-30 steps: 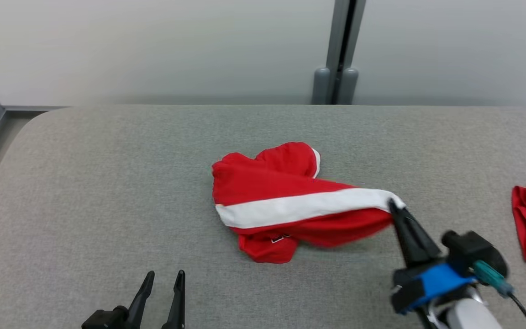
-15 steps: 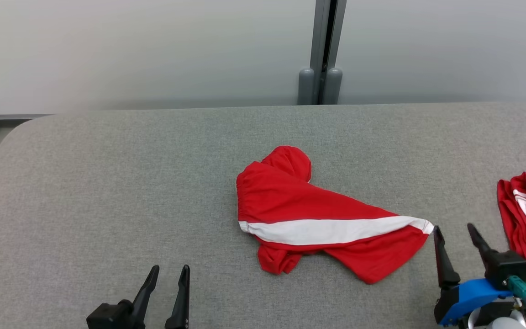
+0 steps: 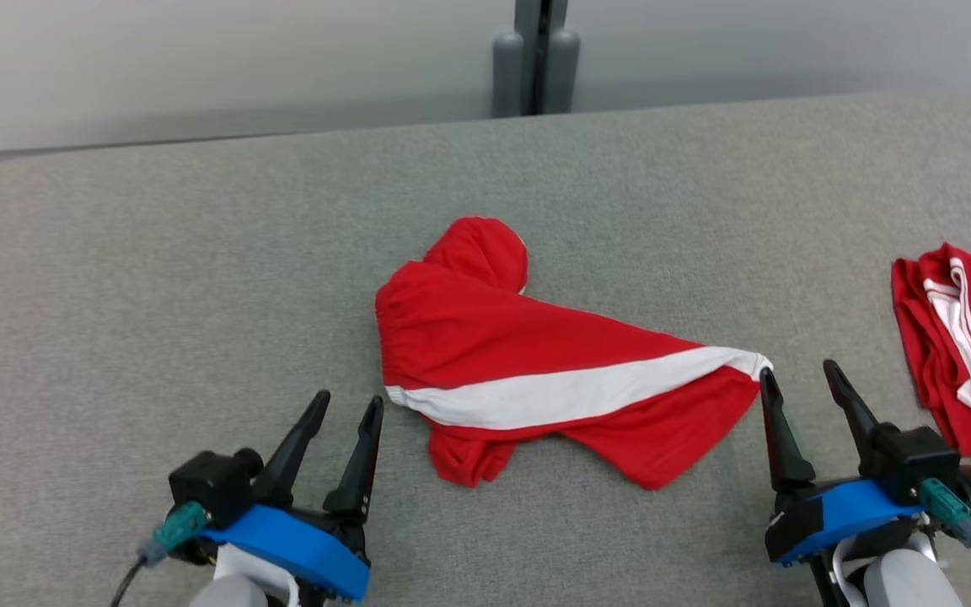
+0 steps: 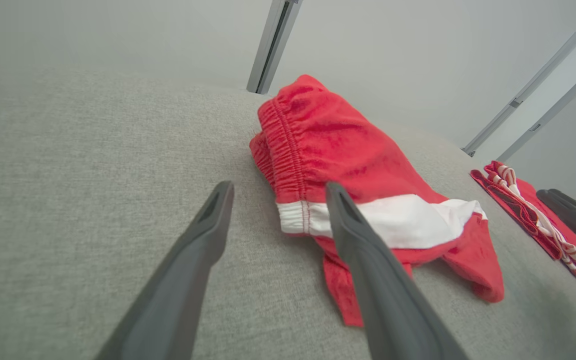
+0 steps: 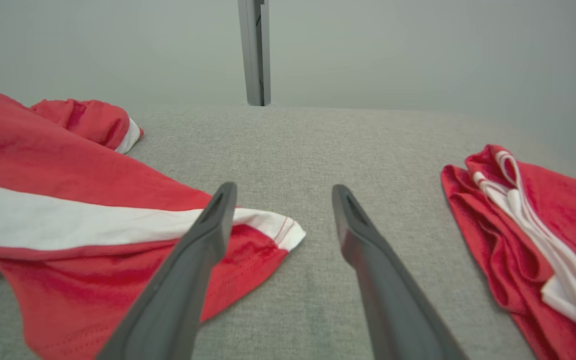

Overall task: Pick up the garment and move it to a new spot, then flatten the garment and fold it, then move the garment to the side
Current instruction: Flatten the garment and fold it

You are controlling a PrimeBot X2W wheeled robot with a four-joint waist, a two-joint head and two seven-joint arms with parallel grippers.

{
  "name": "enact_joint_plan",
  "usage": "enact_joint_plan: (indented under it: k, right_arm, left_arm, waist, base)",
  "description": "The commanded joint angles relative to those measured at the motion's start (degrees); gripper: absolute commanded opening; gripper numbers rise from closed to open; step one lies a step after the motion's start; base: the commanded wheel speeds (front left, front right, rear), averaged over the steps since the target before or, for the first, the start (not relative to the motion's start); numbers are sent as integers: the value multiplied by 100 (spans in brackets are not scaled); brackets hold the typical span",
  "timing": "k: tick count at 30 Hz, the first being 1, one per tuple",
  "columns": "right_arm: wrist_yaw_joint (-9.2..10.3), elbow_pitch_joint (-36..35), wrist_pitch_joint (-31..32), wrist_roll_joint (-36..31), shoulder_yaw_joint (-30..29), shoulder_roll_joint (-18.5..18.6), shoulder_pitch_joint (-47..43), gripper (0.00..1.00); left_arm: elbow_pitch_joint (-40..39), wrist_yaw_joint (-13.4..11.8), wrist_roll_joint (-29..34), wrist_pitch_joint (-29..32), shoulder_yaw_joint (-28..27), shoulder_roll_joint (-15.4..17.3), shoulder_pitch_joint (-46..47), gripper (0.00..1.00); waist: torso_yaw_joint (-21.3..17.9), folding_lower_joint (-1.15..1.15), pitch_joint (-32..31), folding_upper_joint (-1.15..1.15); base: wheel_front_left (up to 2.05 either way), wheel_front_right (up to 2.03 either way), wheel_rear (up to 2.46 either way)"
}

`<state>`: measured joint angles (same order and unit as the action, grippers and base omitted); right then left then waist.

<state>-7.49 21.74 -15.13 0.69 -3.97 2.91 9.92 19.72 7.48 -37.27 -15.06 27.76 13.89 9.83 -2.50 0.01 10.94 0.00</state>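
The garment (image 3: pixel 536 354), red with a broad white band, lies crumpled near the middle of the grey bench (image 3: pixel 157 278). Its elastic waist is toward the robot's left and one leg is drawn out to a point on the right. The left tool (image 3: pixel 349 398) hovers just beside the waist end, its fingers a modest gap apart and holding nothing. In the left wrist view one finger overlaps the white band (whether it touches the cloth cannot be told). The right tool (image 3: pixel 796 368) stands at the pointed leg tip, fingers spread wide and empty, with its inner fingertip just beside the white hem corner. Further right lies a second garment (image 3: pixel 957 337), red with thin white stripes, folded in layers and well apart from the first. Behind the bench a grey post (image 3: pixel 536 59) rises against a pale wall (image 3: pixel 199 67).
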Motion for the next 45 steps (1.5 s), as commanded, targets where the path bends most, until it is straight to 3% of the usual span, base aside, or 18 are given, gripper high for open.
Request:
enact_joint_plan:
  k: [1,11,29,30,31,32,45]
  right_arm:
    - [0,-94,1,59,96,5,110,100]
    - [0,-338,1,225,290,4,151,100]
    - [0,-520,1,358,597,4,360,100]
    - [0,-523,1,364,600,4,361,100]
    - [0,-526,1,373,596,4,358,100]
    - [0,-523,1,373,583,4,351,100]
    - [0,-66,2,571,465,6,-99,100]
  left_arm:
    - [8,1,-291,-13,225,190,262,100]
    - [-198,1,-1544,-13,1248,1008,898,100]
    - [-333,2,-1885,-13,1709,1235,1278,100]
    - [-347,2,-1893,-14,1717,1239,1285,75]
    - [-367,2,-1867,-14,1745,1252,1298,12]
    - [-390,2,-1862,-14,1760,1246,1300,0]
    - [-908,1,-1378,-14,1407,1002,678,0]
  waist:
    - [-67,-1,140,0]
    - [-331,-1,570,0]
    - [-513,-1,854,0]
    - [-518,-1,856,0]
    - [-521,-1,854,0]
    - [-518,-1,840,0]
    - [92,-1,-202,0]
  base:
    - [0,0,0]
    - [0,0,0]
    - [0,0,0]
    - [0,0,0]
    - [0,0,0]
    - [0,0,0]
    - [0,0,0]
